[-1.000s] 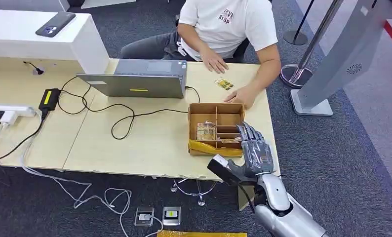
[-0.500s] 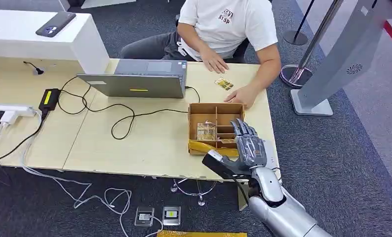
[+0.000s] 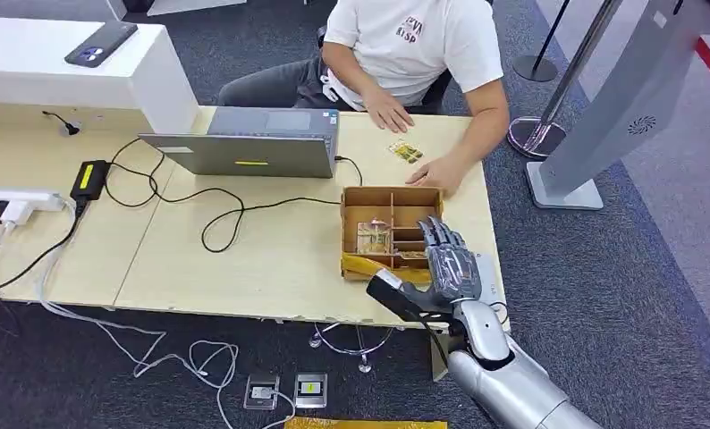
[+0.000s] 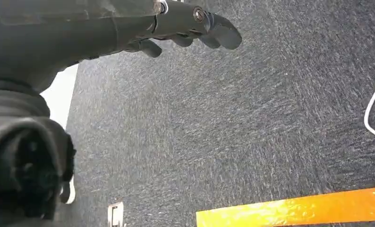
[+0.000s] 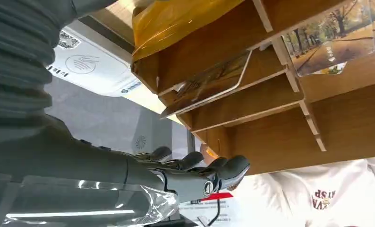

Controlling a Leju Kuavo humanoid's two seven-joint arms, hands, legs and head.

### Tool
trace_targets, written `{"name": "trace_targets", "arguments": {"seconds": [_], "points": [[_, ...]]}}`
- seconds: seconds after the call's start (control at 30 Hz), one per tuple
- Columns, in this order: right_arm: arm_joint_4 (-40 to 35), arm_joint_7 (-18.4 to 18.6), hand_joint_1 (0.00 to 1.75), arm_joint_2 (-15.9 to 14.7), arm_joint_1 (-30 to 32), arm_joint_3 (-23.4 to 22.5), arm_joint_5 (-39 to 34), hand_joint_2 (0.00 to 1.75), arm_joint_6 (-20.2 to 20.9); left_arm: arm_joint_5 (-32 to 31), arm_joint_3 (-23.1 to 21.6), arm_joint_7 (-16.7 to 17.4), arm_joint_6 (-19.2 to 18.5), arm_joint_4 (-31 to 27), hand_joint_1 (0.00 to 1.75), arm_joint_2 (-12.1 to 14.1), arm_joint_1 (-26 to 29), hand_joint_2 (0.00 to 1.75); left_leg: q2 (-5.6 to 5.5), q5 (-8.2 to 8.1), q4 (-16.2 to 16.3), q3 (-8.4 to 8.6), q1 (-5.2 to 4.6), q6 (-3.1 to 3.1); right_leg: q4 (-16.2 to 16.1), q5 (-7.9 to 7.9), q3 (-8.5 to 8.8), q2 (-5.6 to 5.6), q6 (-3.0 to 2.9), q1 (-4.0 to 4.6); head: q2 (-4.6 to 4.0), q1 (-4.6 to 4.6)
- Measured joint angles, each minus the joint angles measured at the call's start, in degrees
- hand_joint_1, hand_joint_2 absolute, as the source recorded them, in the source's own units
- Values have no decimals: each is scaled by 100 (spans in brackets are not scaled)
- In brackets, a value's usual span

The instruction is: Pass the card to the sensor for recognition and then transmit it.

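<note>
The right hand (image 3: 448, 266) hovers with fingers spread, holding nothing, at the right edge of a thin wooden divided box (image 3: 362, 198) on the pale wood surface (image 3: 271, 259). A glossy flat card (image 5: 209, 82) lies in a narrow slot; stiff fingers could likely jam against dividers or push the light box.

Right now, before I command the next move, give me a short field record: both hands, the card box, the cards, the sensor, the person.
right hand: open, fingers spread, over the box's right edge, holding nothing
left hand: hanging over carpet, holding nothing
wooden box: divided into compartments, near the table's right end
cards: in the box; another card lies tilted in a narrow slot
sensor: white pad beside the box
person: seated across, one hand beside the box
</note>
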Motion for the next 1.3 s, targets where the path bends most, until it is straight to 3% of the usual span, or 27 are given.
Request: {"name": "trace_targets", "arguments": {"seconds": [0.63,0.67,1.3], "points": [[188,98,0,35,-6,0,-103,175,-15,0,-9,0,7,0,0,-48,7,0,1,0,0,2,0,0,0,0,0,1,0,0,0,0],[188,98,175,35,-6,0,-103,175,-15,0,-9,0,7,0,0,-48,7,0,1,0,0,2,0,0,0,0,0,1,0,0,0,0],[188,98,175,50,-111,0,-57,175,-61,0,-42,0,0,0,0,-50,8,0,0,0,0,1,1,0,1,0,1,1,0,0,0,0]]}}
